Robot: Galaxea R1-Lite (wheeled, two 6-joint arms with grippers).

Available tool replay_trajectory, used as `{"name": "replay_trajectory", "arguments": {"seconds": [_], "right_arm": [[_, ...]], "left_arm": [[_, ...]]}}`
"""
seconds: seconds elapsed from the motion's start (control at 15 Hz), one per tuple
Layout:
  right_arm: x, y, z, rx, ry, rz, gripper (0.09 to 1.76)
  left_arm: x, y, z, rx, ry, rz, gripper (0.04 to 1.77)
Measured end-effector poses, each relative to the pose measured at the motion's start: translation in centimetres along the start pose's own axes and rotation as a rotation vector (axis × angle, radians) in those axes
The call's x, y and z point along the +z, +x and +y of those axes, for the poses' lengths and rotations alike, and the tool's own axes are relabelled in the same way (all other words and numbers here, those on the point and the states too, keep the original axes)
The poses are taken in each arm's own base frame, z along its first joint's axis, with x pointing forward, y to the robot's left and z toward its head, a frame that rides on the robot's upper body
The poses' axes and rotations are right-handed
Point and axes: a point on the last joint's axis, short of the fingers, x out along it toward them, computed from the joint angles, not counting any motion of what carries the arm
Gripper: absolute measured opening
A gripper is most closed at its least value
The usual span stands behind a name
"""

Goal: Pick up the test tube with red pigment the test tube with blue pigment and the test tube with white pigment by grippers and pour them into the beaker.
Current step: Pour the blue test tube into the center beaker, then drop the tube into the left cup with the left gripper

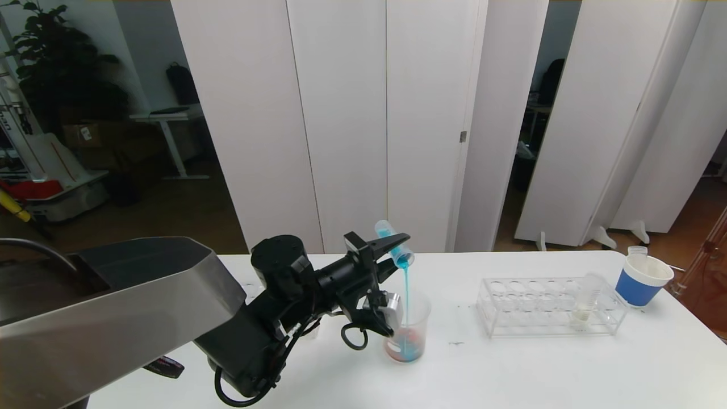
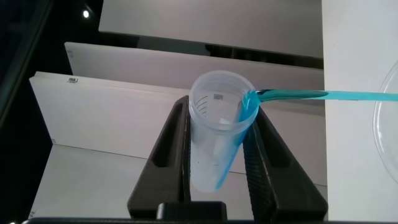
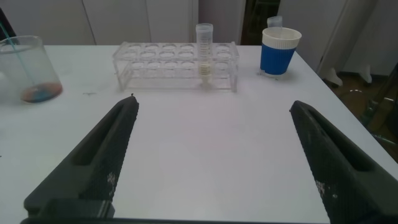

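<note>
The test tube with blue pigment (image 1: 393, 243) was held tilted above the beaker (image 1: 406, 329), its mouth lowered over the rim, and a thin blue stream was seen falling into liquid already tinted red and blue. Its long axis ran obliquely, mouth downward toward the beaker. The fingers of the left gripper (image 1: 388, 245) were clamped on the tube. The test tube with white pigment (image 1: 587, 300) was left upright in the rack (image 1: 511, 307), nearer the right gripper (image 3: 211, 162), whose fingers were spread wide over the table (image 1: 539, 369), nothing held.
</note>
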Motion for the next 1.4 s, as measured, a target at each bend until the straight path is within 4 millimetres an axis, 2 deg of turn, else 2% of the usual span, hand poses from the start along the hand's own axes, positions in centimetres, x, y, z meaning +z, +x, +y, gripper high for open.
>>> {"name": "replay_trajectory", "arguments": {"seconds": [1.4], "right_arm": [[0.0,0.0,0.0,0.0,0.0,0.0,1.75]], "left_arm": [[-0.31,-0.36,0.06,-0.005,0.114,0.008,0.58]]}}
